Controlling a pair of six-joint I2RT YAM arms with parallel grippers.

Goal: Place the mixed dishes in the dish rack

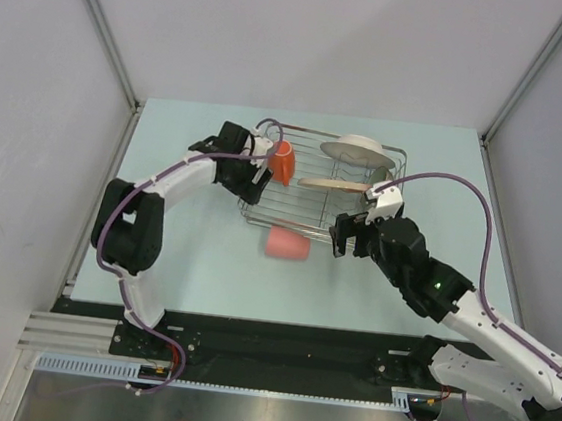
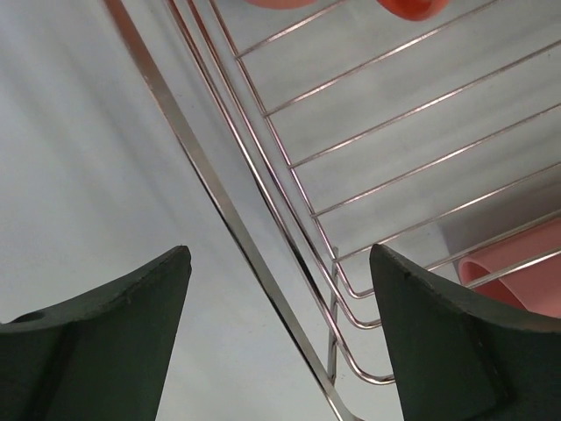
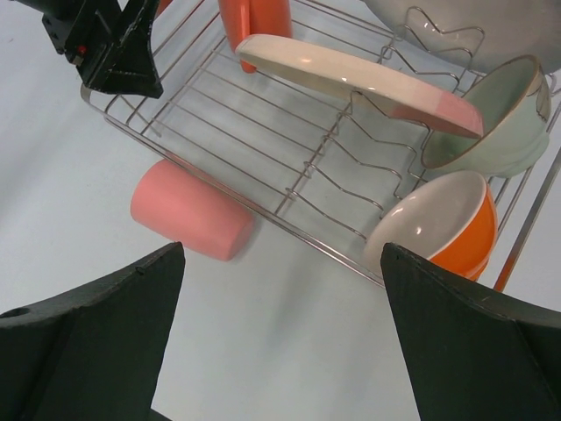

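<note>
In the centre of the top view the dish rack point(image 1: 312, 199) stands on the pale table point(image 1: 206, 253). Inside it a large whitish plate point(image 1: 358, 150) is at the upper right, a pink plate point(image 3: 351, 79) leans tilted on the dividers, and a pale green bowl point(image 3: 491, 114) stands on its edge at the right. The pink tumbler point(image 1: 288, 243) lies on its side on the table, just beside the lower edge of the rack. The left gripper point(image 2: 276, 263) is at the rack's left corner, its jaws wide apart with only the rack wire between them. The right gripper point(image 3: 282, 250), at the lower right of the rack, is also spread wide and holds nothing.
</note>
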